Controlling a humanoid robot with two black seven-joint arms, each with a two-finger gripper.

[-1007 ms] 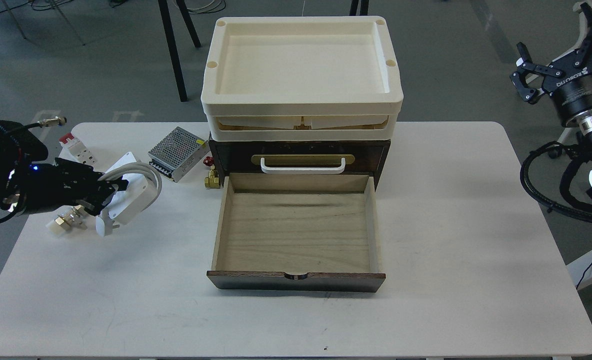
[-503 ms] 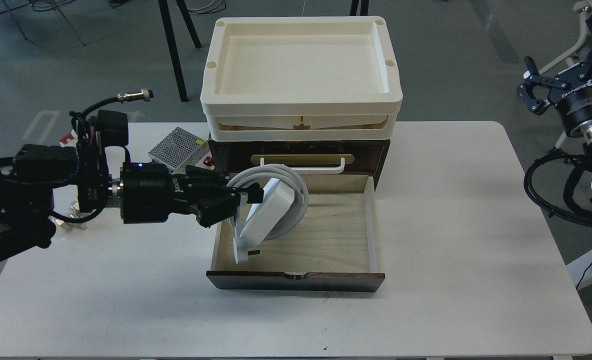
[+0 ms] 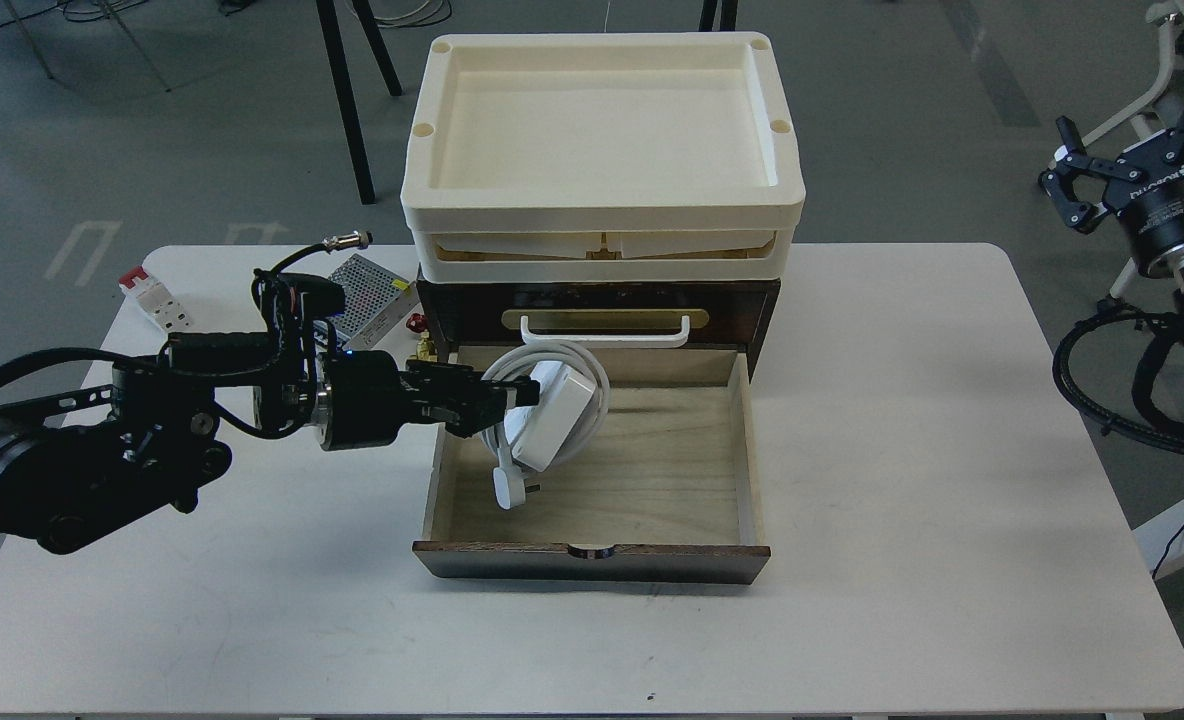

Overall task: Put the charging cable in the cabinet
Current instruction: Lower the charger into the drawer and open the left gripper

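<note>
The charging cable (image 3: 552, 420), a flat white adapter with its cord looped around it and a white plug hanging below, is held over the left part of the open pale-wood drawer (image 3: 652, 470). My left gripper (image 3: 512, 400) reaches in from the left across the drawer's left wall and is shut on the cable. The dark brown cabinet (image 3: 597, 300) with brass plate and white handle stands behind the drawer. My right gripper (image 3: 1122, 140) is raised off the table at the far right, fingers spread, empty.
A cream plastic tray (image 3: 602, 130) sits on top of the cabinet. A perforated grey metal power-supply box (image 3: 367, 285) lies left of the cabinet, with small brass fittings (image 3: 422, 350) beside it and a red-and-white part (image 3: 152, 298) at the table's far left.
My left gripper has carried the cable from the table's left side over the open drawer. The right arm shifted slightly.
</note>
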